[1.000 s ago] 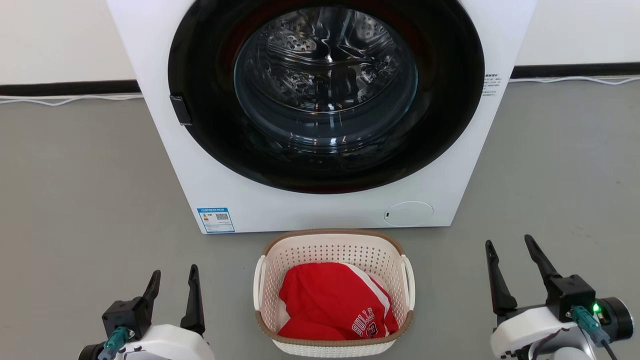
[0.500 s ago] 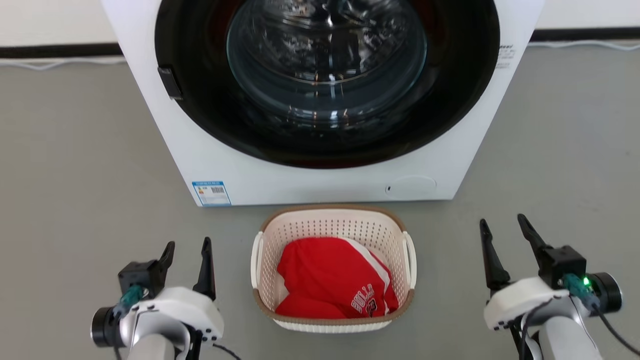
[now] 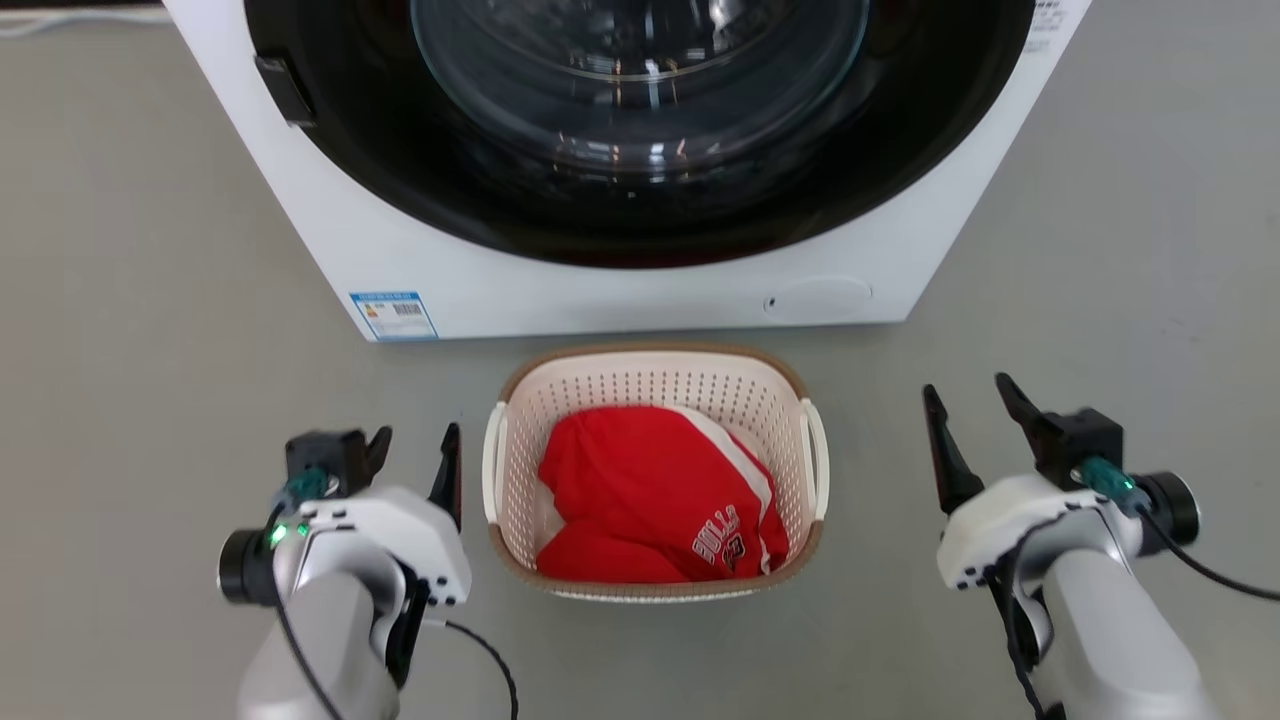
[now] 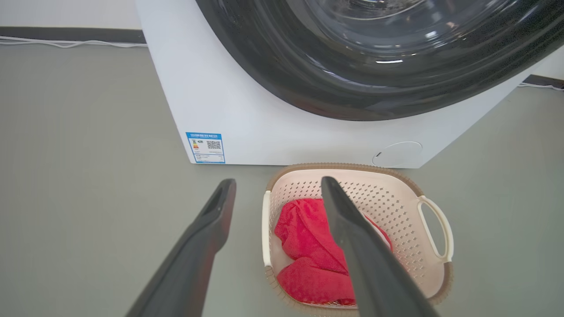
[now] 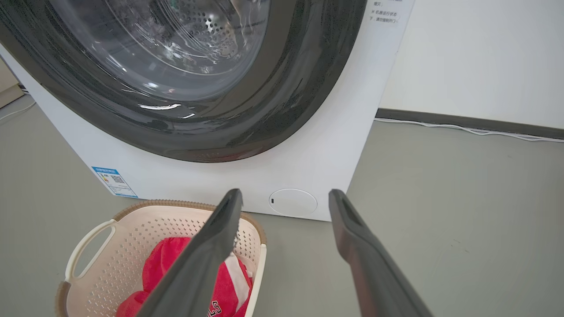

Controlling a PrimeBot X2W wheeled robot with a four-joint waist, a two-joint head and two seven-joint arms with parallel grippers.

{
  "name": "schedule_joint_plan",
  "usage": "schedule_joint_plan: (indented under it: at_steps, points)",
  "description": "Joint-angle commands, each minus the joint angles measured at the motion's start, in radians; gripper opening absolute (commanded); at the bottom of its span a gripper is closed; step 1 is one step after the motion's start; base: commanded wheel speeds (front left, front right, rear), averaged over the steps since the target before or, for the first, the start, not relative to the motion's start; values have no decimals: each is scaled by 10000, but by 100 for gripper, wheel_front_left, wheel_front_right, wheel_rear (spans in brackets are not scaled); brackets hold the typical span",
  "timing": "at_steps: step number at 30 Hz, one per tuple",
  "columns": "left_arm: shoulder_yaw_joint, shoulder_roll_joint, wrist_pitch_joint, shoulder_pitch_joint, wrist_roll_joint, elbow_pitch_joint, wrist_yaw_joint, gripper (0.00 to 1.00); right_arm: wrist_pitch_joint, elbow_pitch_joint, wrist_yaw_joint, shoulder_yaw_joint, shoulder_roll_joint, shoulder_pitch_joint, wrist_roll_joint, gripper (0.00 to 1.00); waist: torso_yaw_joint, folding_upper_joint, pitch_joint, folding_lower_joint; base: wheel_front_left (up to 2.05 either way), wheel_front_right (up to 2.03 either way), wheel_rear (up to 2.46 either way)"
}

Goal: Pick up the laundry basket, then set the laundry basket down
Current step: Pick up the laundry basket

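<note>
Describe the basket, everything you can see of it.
The basket is small, rounded-rectangular, cream perforated plastic with a brown woven-look rim and a white loop handle on each side. It stands upright on the grey floor, just in front of the washer, with a red garment crumpled inside. The left pincer is close beside one handle, the right pincer farther off; neither touches it.

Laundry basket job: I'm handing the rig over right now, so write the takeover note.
Left end effector: open, empty, close beside the basket's left side, apparently not touching.
Right end effector: open, empty, farther off to its right.
Basket: on the floor before the washer, red shirt inside.
Done: nothing lifted yet.
Left: grip the handles, lift, set down.
</note>
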State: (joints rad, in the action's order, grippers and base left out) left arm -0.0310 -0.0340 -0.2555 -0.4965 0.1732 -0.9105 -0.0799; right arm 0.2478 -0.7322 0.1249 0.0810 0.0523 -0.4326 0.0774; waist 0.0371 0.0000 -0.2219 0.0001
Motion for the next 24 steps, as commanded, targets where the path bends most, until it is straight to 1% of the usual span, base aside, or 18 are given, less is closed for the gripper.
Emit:
schedule_joint_plan:
  at_steps: [1, 3, 11, 19, 24]
  points:
    - [175, -183, -58, -567, -12, -176, -107, 100, 139, -100, 58, -345, -20, -444, -34, 100, 31, 0, -240, -1, 0, 0, 0]
    - [-9, -181, 94, -1257, -3, -982, -195, 100, 139, -720, 58, -432, -20, -956, 2, 100, 38, 0, -587, -1, 0, 0, 0]
    - [-308, -170, 707, -2837, 240, -2485, -340, 100, 139, -2003, 58, -461, -20, -2200, 50, 100, 43, 0, -1734, -1, 0, 0, 0]
    - [-725, -166, 1007, -3966, 232, -3193, -400, 100, 139, -2962, 58, -576, -20, -3244, 30, 100, 56, 0, -3095, -1, 0, 0, 0]
    - [-1084, -164, 1148, -4512, 142, -3392, -385, 100, 139, -3465, 58, -868, -20, -3700, -124, 100, 10, 0, -3823, -1, 0, 0, 0]
